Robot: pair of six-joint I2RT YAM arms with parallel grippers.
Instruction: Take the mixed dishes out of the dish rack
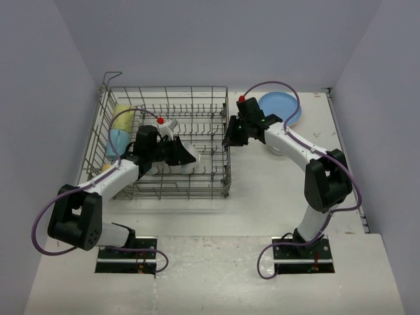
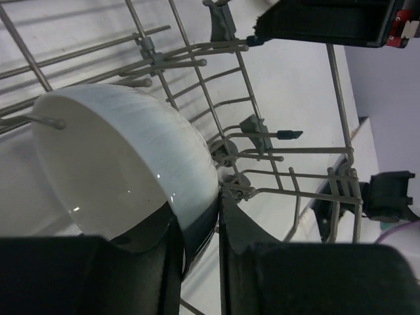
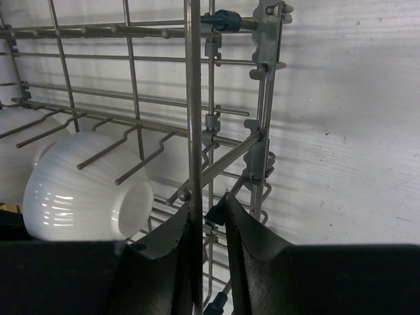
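The white tabletop (image 1: 275, 197) sits boxed in by plain pale walls (image 1: 216, 39), and from my overhead view the dish rack (image 1: 167, 89) stands on its far left half. Inside the rack's left edge I see a pale yellow-green mug (image 1: 123, 118) with a light blue mug (image 1: 117, 141) just beside it.

My left claw (image 2: 200, 230) is reached into the rack and closed down on the rim of a white bowl (image 2: 125, 157), one finger inside it and one outside. The bowl is tilted among the tines.

My right claw (image 3: 209, 210) is at the rack's right wall, its jaws drawn narrow around an upright wire (image 3: 192, 98). One finger lies against the wire and a sliver of gap shows at the other, so I cannot tell whether it truly grips. A second white bowl (image 3: 85, 190) lies on its side farther left, beyond the one in my left claw.

At the far right, a blue plate (image 1: 279, 106) rests on the tabletop, outside the rack.
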